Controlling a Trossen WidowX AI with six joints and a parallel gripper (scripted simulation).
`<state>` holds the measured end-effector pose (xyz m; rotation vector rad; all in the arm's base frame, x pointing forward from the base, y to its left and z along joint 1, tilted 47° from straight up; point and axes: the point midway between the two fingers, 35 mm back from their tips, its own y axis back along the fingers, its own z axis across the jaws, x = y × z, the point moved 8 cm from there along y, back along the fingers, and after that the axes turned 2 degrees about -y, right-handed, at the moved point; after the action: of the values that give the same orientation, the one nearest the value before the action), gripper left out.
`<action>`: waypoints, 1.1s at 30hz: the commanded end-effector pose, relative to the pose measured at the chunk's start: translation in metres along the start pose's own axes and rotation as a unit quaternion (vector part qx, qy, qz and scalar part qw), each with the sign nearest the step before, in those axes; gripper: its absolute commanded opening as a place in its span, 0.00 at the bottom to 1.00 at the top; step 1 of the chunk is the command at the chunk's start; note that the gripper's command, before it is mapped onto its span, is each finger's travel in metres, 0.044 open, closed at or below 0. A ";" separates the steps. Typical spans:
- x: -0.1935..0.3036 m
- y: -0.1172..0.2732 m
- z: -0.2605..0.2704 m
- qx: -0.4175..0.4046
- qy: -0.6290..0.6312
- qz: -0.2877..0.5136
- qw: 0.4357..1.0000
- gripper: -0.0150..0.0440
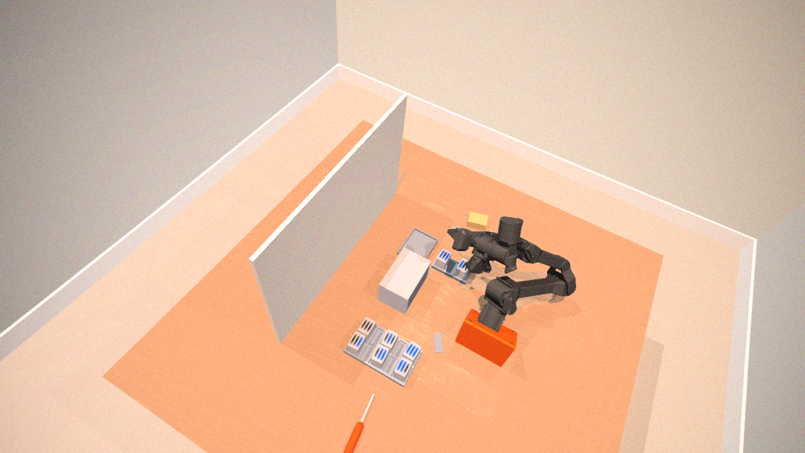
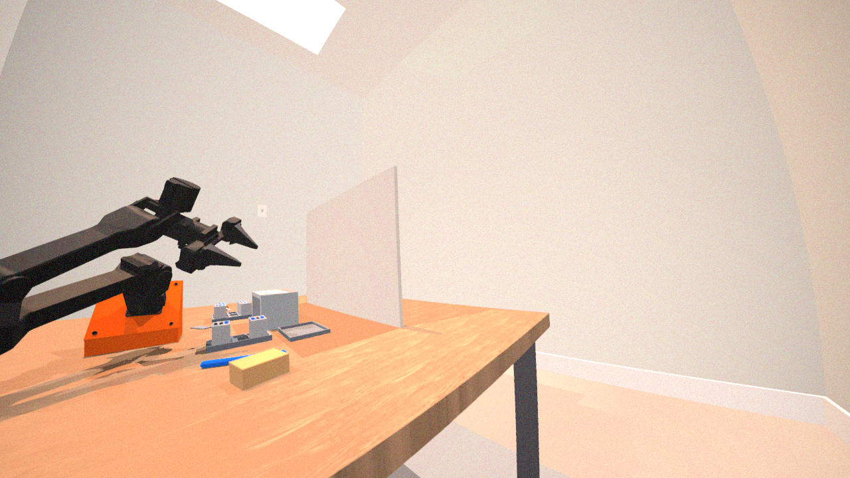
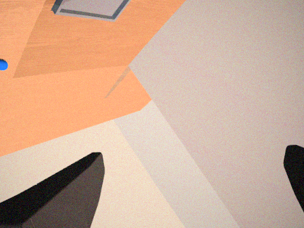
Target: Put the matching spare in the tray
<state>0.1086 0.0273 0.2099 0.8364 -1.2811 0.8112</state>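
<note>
My gripper [image 1: 458,248] [image 2: 249,255] [image 3: 195,159] is open and empty, raised above the table, fingers towards the partition. The grey tray [image 1: 417,242] [image 2: 304,330] [image 3: 87,14] lies flat with nothing visible in it. A small rack [image 1: 448,274] [image 2: 240,341] below the gripper holds two grey blocks, a left one [image 1: 443,258] and one [image 1: 461,265] partly behind a finger. A larger rack [image 1: 373,367] holds several blocks with blue and dark bars on top. A grey box [image 1: 405,273] [image 2: 282,310] stands beside the tray. No mounted unit or printed back code is readable.
An upright partition [image 1: 338,208] [image 2: 356,255] [image 3: 250,79] stands behind the tray and box. A yellow block [image 1: 477,218] [image 2: 259,370] and a blue rod [image 2: 216,362] [image 3: 3,64] lie near the small rack. A small grey plate [image 1: 438,343] and an orange-handled tool [image 1: 354,435] lie nearby.
</note>
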 end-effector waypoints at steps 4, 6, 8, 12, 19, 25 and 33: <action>0.000 0.000 0.000 0.000 0.000 0.000 1.000 1.00; 0.000 0.000 0.000 0.000 0.000 0.000 1.000 1.00; 0.002 0.000 -0.002 0.001 -0.005 -0.002 1.000 1.00; 0.015 -0.003 -0.013 0.006 -0.048 -0.015 0.999 1.00; 0.039 -0.010 -0.035 0.001 -0.155 -0.051 0.987 1.00; 0.065 -0.026 -0.072 -0.040 -0.317 -0.106 0.942 1.00; 0.073 -0.056 -0.115 -0.133 -0.460 -0.158 0.864 1.00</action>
<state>0.1888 0.0887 0.2637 1.2107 -1.7858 0.1803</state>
